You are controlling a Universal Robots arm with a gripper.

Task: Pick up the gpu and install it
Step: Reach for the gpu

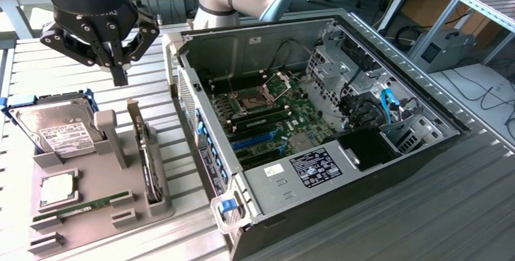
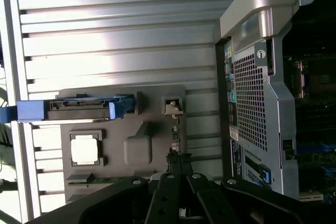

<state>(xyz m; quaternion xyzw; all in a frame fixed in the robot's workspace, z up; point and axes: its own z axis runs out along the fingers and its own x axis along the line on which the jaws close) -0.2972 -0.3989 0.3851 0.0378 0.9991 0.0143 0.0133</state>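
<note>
**benchrat:** Where's the gpu (image 1: 147,163) at, is it in the gripper (image 1: 119,73)?

**slotjockey:** Nope. The gripper is pinched closed with nothing in it, hanging above the far end of the grey holder (image 1: 105,179) on the desk (image 1: 450,213). The gpu stands on its long edge in that holder's groove, on the side nearest the computer case (image 1: 233,47). The hard drive (image 1: 60,131) sits on the holder's other side.

**benchrat:** How would it handle, you reckon?

**slotjockey:** My guess is light and stiff, but fragile. It's a thin bare board, so it could tip or twist if it's pinched off-centre. I'd grab it across the flat faces near the middle of the top edge, clear of the metal bracket end. It would also need to stay upright, since a narrow slab can rock in the grip.

**benchrat:** Do the two cameras tell you different stuff?

**slotjockey:** Yeah. The exterior view looks into the open case, so you get the motherboard (image 1: 266,113) and the blue slots (image 1: 259,139). You also see how high the gripper sits over the holder. The wrist view looks straight down, and there the gpu (image 2: 175,132) is just a skinny dark line. The gripper (image 2: 178,165) lines up with one end of it, so that view is the one for alignment. It also catches the perforated back panel (image 2: 249,98) of the case.
</note>
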